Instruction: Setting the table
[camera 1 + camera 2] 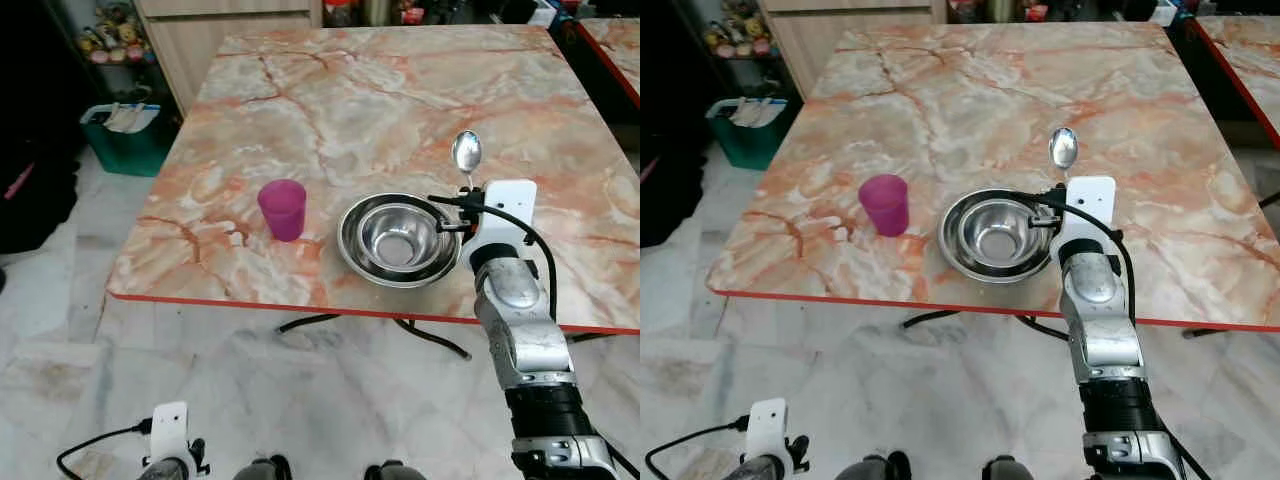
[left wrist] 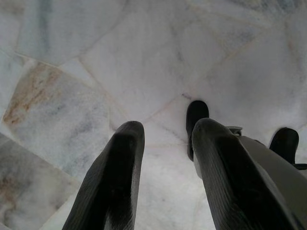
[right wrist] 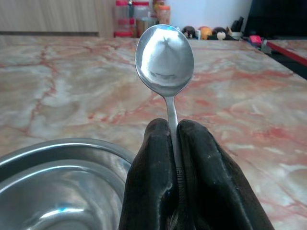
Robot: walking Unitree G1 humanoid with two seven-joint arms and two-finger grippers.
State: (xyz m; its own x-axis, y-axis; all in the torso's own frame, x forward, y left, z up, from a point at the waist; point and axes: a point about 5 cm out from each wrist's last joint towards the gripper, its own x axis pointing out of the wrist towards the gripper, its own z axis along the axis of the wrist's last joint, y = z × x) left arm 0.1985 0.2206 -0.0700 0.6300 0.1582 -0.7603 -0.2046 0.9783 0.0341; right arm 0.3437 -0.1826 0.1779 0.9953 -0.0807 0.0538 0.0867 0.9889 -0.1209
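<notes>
Spoon (image 3: 165,60) pinched in right gripper (image 3: 173,143) — bowl end sticking out beyond tips.

I count two steel bowls (image 1: 400,240), one nested inside the other, on the table (image 1: 380,90) in front of me. There is one pink cup (image 1: 282,209) beside them. There is one spoon (image 3: 165,60), pinched by its handle between the two black fingers (image 3: 153,182) of my right gripper (image 3: 173,143). My left gripper (image 2: 165,143) hangs low over the floor with its own two fingers (image 2: 115,182) spread apart, so that makes four fingers in all. A second table (image 1: 615,45) with a red edge shows at the far right, which makes two tables. One green bin (image 1: 125,135) stands on the floor off to the left.
</notes>
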